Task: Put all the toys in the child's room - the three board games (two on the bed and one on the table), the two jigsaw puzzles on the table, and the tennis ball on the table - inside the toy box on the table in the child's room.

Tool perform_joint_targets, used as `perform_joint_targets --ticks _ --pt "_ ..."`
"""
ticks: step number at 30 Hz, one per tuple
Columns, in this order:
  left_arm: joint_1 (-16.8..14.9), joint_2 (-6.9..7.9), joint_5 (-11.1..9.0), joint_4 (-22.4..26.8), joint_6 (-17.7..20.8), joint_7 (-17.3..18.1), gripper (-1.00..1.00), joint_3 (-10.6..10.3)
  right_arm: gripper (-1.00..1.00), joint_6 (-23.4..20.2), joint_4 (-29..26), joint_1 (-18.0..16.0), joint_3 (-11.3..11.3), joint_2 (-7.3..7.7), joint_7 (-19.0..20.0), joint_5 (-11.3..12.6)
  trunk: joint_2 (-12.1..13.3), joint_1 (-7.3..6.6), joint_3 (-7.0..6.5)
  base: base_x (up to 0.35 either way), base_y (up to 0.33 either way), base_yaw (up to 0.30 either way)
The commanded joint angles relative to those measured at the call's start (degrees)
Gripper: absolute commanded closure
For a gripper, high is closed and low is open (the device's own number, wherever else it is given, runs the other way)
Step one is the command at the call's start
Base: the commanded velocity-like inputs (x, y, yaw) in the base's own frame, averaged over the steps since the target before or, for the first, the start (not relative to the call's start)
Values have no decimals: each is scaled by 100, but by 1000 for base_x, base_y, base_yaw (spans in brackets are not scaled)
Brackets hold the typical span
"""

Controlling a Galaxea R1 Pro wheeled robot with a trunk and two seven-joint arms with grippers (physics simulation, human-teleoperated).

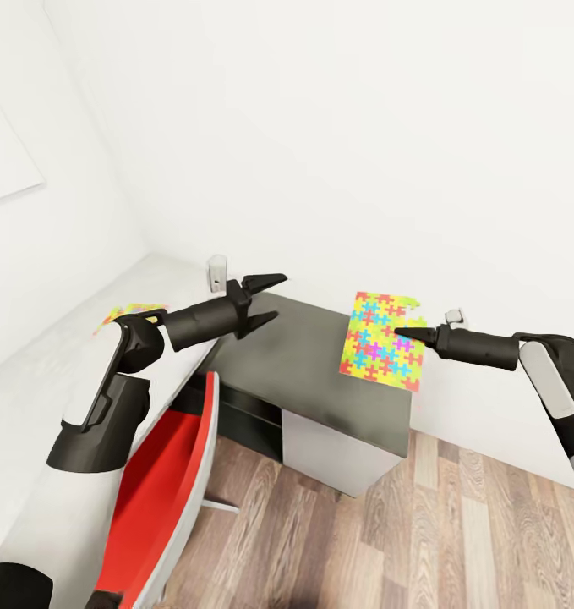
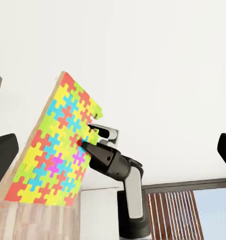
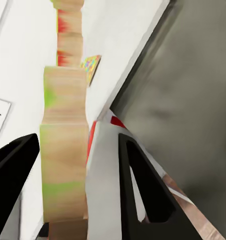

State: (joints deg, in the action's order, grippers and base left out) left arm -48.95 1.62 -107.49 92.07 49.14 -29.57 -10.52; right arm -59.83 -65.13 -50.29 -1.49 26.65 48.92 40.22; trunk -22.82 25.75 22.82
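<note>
white walls, dark grey desk section (image 1: 320, 364) | our right gripper (image 1: 405, 331) pinches thin multicoloured jigsaw puzzle square (image 1: 379, 338) by its edge, lifted above desk | seems light, stiff, maybe slippery; keep edge hold | left gripper (image 1: 265, 298) open, empty

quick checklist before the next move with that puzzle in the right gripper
1. Right gripper shut on the jigsaw puzzle: ok. The left wrist view shows its fingertips pinching the puzzle's edge.
2. Puzzle lifted off the table: ok, it is held tilted up above the dark section.
3. Grip secure: cannot tell; it holds only a thin edge, so the puzzle might swing.
4. Left gripper open and free: ok, jaws spread, nothing between them.
5. Second puzzle located: ok, lying flat on the pale top behind the left arm.
6. Toy box located: cannot tell from these views, so the drop spot is unconfirmed.
</note>
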Motion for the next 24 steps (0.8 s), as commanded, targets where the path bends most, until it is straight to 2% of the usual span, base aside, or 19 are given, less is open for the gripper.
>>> perform_joint_targets --ticks 1,9,18,24 --pt "-7 2 -59 2 -5 -55 -100 -4 100 -17 -1 -5 -4 5 21 -25 -10 4 2 0 0 222" --pt "49 63 -68 -3 1 367 -100 66 100 -17 -254 -183 145 -27 21 120 -10 4 -56 0 0 222" --pt "86 86 -70 -4 6 544 -100 88 100 -17 -620 -243 170 -36 -4 352 -10 4 -123 0 0 222" --pt "97 90 -72 -4 7 573 -100 100 100 -17 -712 -268 160 -62 -27 390 -10 4 -167 0 0 222"
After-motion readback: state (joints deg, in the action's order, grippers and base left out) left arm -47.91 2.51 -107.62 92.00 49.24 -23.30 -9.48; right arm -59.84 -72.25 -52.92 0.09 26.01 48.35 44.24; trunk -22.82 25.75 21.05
